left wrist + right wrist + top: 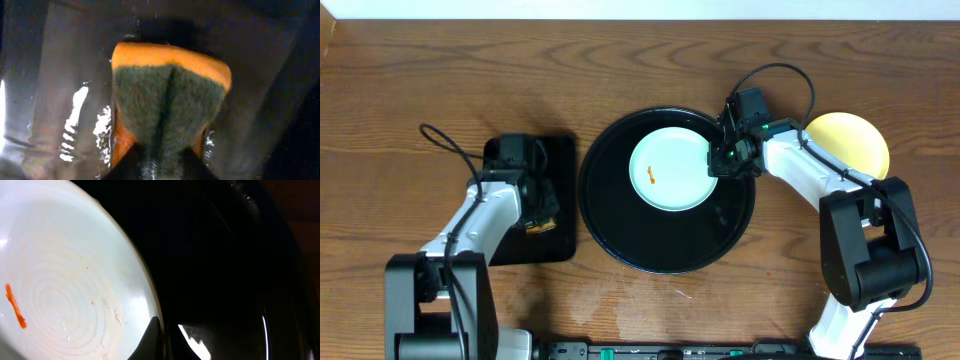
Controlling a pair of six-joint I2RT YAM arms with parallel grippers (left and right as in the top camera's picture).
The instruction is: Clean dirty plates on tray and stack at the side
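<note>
Left gripper [537, 212] is hovering over the small rectangular black tray [560, 240], clamping a folded orange sponge with a dark green scouring face [167, 107]. Right gripper [724, 160] is sitting at the right rim of the pale mint-blue round plate [670, 150]. That plate is lying in the large round glossy black tray [620, 235] and bearing an orange smear [15, 307]. The right jaws are shut. A pale yellow round plate [855, 140] is resting on the brown wood-grain tabletop [620, 60] beside it.

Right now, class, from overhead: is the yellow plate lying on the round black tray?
No: the yellow plate rests on the wooden table beside the tray, which holds only a mint plate.
</note>
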